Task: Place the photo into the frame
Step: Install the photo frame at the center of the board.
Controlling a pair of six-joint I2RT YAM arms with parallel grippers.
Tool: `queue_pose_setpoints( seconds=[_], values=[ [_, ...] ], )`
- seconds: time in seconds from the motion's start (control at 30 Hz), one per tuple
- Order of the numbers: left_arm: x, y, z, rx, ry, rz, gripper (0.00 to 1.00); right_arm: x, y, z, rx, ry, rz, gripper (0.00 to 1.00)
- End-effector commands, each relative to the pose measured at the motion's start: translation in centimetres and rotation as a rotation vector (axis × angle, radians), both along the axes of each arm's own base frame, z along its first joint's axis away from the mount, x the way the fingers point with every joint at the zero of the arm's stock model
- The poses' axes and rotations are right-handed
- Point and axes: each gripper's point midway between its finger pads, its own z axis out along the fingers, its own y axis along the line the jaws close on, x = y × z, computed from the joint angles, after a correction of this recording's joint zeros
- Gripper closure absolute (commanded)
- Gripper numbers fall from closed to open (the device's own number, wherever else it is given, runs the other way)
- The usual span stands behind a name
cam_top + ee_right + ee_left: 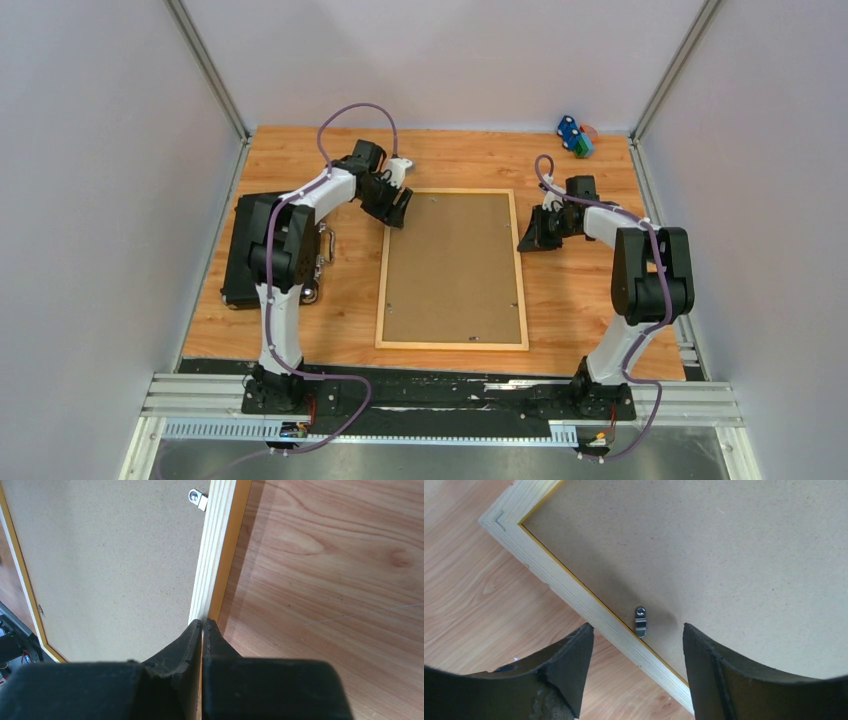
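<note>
At the middle of the desk [580,320], the frame [452,345] lies face down under its backing board [452,265]; we cannot see the photo. Our left claw [396,207] hangs open over a turn clip [640,621]. Our right claw [530,238], closed and empty, sits at the right rail. A nudge there could slide the frame away from the left claw.

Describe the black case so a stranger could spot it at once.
Start at the wooden table, viewed from above. Left of the big frame lying back up at its centre, against the left edge, sits the black case, partly under the left arm. It is the only dark flat box, with silver latches.
</note>
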Motion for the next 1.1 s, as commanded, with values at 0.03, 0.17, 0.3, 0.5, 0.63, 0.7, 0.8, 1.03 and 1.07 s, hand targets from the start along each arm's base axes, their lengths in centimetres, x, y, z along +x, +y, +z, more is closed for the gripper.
queue_pose_setpoints(
  seconds=[0.03, 0.17, 0.3, 0.5, 0.63, 0.7, 0.8, 1.03, 1.07],
  values=[
    [1.4, -2.3, 3.4, -0.093, -0.058, -0.008, 0.26, 0.0, 0.1, -1.0, -0.012, 0.018, 0.022, 0.96],
    [1.7, -1.8, 3.2, -0.065, -0.053, 0.018, 0.28, 0.0, 0.1, -0.9, -0.011, 0.015, 0.023, 0.96],
    [2.1, -0.9, 2.4, -0.009, -0.070, 0.028, 0.34, 0.0, 0.1, -0.9, -0.010, 0.013, 0.025, 0.96],
    [2.0, -0.5, 1.2, 0.019, -0.058, 0.033, 0.40, -0.1, 0.2, -1.0, -0.009, 0.018, 0.025, 0.96],
    [1.8, -0.2, 0.4, 0.031, -0.044, 0.037, 0.42, -0.1, 0.1, -1.0, -0.009, 0.018, 0.025, 0.96],
    [1.6, -0.2, 0.0, 0.037, -0.038, 0.038, 0.42, -0.1, 0.2, -1.0, -0.008, 0.020, 0.025, 0.96],
    [1.5, 0.1, -0.6, 0.049, -0.031, 0.049, 0.45, -0.1, 0.2, -1.1, -0.005, 0.022, 0.025, 0.96],
    [1.0, 0.5, -1.1, 0.077, -0.010, 0.080, 0.52, -0.1, 0.2, -1.0, -0.005, 0.021, 0.025, 0.96],
    [1.0, 0.6, -1.2, 0.080, -0.006, 0.086, 0.53, -0.1, 0.2, -1.0, -0.004, 0.020, 0.026, 0.96]
  ],
)
